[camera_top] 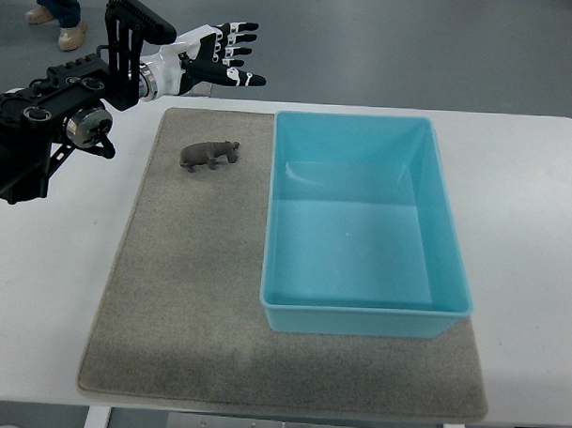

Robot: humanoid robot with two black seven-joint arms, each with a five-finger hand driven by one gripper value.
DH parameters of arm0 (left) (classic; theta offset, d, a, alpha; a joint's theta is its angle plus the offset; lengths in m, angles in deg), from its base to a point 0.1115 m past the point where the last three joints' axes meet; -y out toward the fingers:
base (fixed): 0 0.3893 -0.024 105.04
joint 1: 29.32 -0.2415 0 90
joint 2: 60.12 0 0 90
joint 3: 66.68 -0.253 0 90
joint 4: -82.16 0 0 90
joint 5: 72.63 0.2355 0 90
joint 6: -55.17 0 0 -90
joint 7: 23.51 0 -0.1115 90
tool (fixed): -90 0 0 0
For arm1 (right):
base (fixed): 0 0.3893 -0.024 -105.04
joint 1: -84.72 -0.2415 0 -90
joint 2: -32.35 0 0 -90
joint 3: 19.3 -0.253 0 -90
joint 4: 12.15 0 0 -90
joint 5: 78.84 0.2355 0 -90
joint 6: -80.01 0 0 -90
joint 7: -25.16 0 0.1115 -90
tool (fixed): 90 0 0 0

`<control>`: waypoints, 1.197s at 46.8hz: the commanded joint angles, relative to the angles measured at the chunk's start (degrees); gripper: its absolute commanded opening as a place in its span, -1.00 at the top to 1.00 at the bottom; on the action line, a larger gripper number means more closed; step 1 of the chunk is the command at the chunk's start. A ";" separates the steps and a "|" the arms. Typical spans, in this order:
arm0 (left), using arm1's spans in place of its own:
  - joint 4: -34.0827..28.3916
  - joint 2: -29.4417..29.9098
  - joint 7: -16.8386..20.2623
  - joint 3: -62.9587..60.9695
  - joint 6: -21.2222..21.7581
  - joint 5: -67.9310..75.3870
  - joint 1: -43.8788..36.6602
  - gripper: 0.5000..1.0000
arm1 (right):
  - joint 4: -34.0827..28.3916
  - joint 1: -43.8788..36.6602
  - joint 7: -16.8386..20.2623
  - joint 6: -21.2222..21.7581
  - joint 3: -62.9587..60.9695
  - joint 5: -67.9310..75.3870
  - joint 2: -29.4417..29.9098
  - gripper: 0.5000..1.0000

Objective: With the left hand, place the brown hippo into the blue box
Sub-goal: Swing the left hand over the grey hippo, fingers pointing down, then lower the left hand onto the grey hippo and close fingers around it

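A small brown hippo (210,155) stands on the grey mat (189,295) near its far left part, just left of the blue box (358,310). The box is an open, empty light-blue tub on the right half of the mat. My left hand (226,54) hovers above the table's far edge, beyond and slightly above the hippo, fingers spread and holding nothing. The left arm (55,112) comes in from the left edge.
The mat lies on a white table (531,204). A person's feet (58,23) show on the floor at the far left, beyond the table.
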 commanded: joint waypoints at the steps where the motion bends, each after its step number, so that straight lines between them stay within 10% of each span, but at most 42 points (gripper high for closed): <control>1: 2.76 1.32 -0.17 -0.30 -0.10 5.15 0.10 -0.99 | 0.00 -0.04 0.00 0.00 0.00 0.00 0.00 -0.74; 39: 8.91 10.02 0.01 -0.21 -14.25 47.69 5.19 -0.99 | 0.00 0.05 0.00 0.00 0.00 0.00 0.00 -0.74; 56: 11.91 7.39 -0.52 -0.30 -10.13 61.06 4.67 -0.99 | 0.00 0.05 0.00 0.00 0.00 0.00 0.00 -0.74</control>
